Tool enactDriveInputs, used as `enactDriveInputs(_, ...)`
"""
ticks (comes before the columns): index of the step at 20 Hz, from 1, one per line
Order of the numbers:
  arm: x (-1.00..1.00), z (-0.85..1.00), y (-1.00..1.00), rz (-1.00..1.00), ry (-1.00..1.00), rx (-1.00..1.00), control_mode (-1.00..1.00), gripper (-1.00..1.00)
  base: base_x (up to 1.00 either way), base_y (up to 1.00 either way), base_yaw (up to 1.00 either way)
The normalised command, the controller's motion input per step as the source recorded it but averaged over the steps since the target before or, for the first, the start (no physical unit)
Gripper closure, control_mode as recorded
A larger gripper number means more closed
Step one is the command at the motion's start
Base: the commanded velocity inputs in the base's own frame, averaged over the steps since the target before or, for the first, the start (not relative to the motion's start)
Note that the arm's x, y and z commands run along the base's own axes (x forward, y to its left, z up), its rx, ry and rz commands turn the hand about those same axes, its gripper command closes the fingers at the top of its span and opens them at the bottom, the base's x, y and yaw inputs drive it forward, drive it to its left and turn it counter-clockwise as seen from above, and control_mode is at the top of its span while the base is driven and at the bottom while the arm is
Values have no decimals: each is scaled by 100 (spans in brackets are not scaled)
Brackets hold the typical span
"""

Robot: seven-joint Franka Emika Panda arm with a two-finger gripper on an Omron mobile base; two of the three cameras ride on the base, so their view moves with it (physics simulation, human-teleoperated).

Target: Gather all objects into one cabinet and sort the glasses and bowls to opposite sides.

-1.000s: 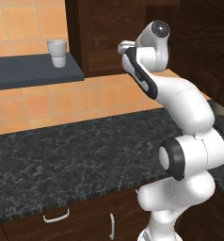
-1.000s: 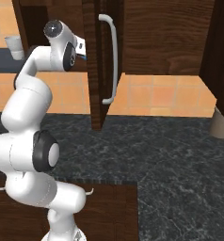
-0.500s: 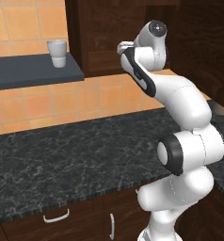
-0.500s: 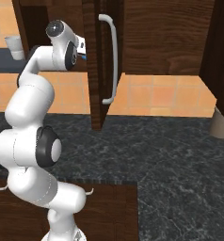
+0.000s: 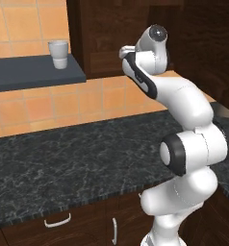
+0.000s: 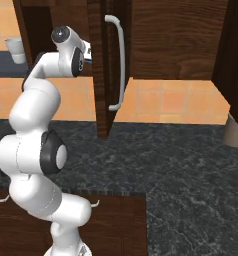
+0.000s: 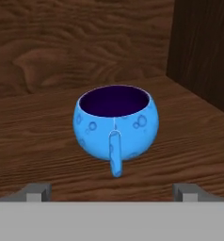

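A bright-blue round vessel (image 7: pixel 115 123) with a small handle turned toward me stands upright on the wooden shelf board (image 7: pixel 34 141) of the dark brown cabinet (image 5: pixel 111 33). My gripper (image 7: pixel 111 191) is just short of it, open, with one fingertip on either side of the handle and nothing between them. Off to the left of the cabinet, the pale grey-white tumbler (image 5: pixel 58 54) stands on the dark grey-blue slab shelf (image 5: pixel 34 73); in the right base view the tumbler (image 6: pixel 14 49) shows at the far left.
The cabinet's side wall (image 7: pixel 203 52) rises close on the right of the blue vessel. A cabinet door (image 6: pixel 98 75) with a long pale handle (image 6: pixel 118 65) stands open beside my arm (image 6: pixel 46 105). The black stone counter (image 5: pixel 63 158) lies below.
My arm's upper joints have shifted slightly in front of the cabinet. The tumbler has stayed in place and the jaws have stayed open.
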Motion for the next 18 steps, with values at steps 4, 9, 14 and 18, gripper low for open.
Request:
enactDriveInputs(4,18,0,-2,0,0,0,-100,-100,0,0,0)
enactDriveInputs(9,22,0,-2,0,0,-2,-100,-100,0,0,0)
enactDriveInputs(14,12,-3,0,0,0,-3,-100,-100,0,0,0)
enactDriveInputs(18,16,-1,0,0,0,-2,-100,-100,0,0,0)
